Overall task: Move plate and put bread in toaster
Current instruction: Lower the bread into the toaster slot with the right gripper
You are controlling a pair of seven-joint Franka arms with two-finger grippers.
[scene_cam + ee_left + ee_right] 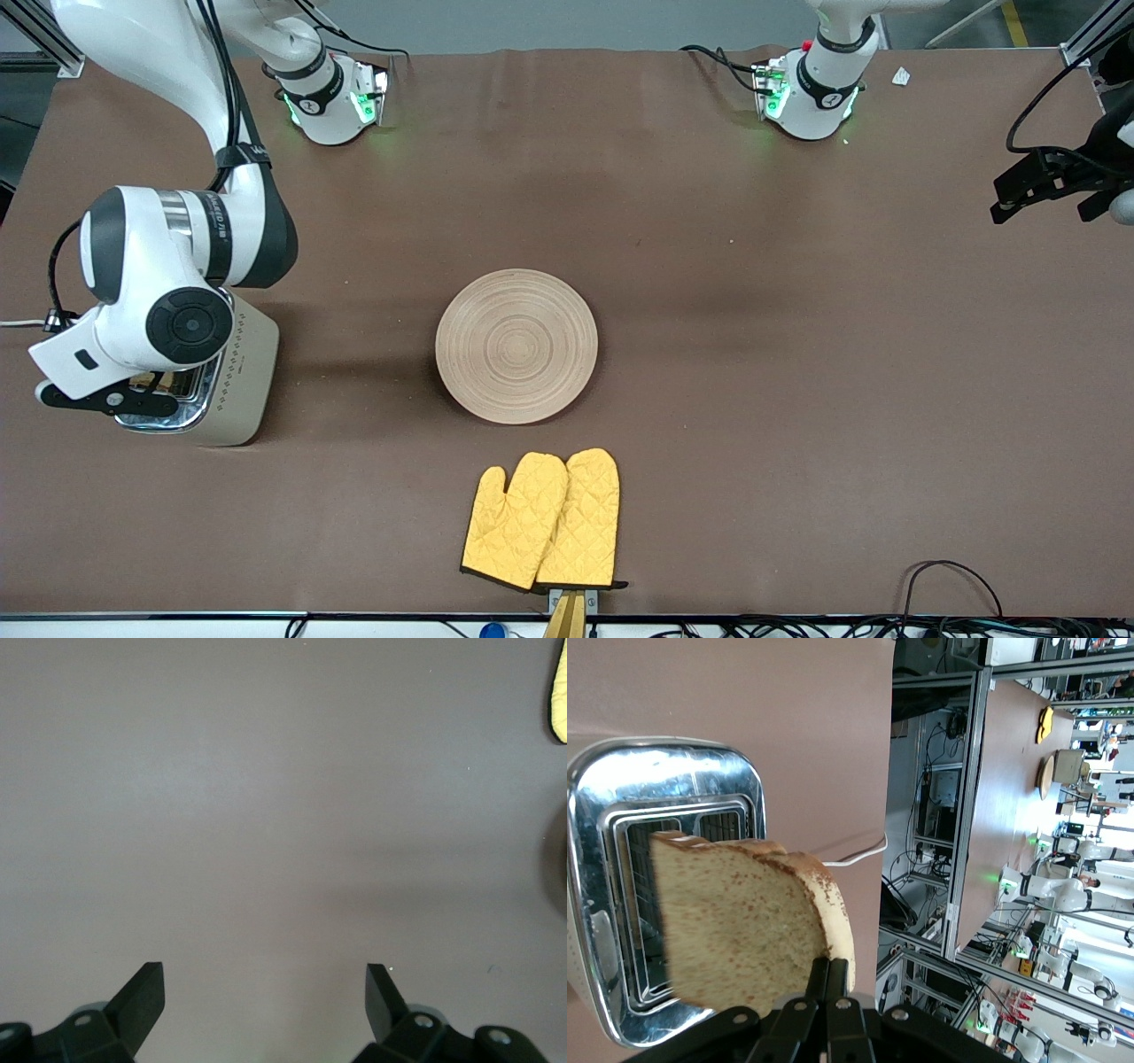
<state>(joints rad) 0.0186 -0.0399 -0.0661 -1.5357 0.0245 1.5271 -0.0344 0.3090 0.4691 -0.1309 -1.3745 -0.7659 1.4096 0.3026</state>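
Observation:
The cream-beige toaster [244, 377] stands at the right arm's end of the table. My right gripper [106, 399] hangs over its chrome top. In the right wrist view the gripper [830, 970] is shut on one edge of the brown bread slice [740, 921]. The slice hangs upright just above the toaster's slots [664, 824]. The round wooden plate [516, 346] lies bare at the table's middle. My left gripper [1019, 199] waits open and empty over bare table at the left arm's end. In the left wrist view its fingers [264, 983] stand wide apart.
A pair of yellow oven mitts [542, 518] lies nearer to the front camera than the plate, close to the table's edge. One mitt's tip [560, 691] shows in the left wrist view. A white cord [850, 855] runs from the toaster.

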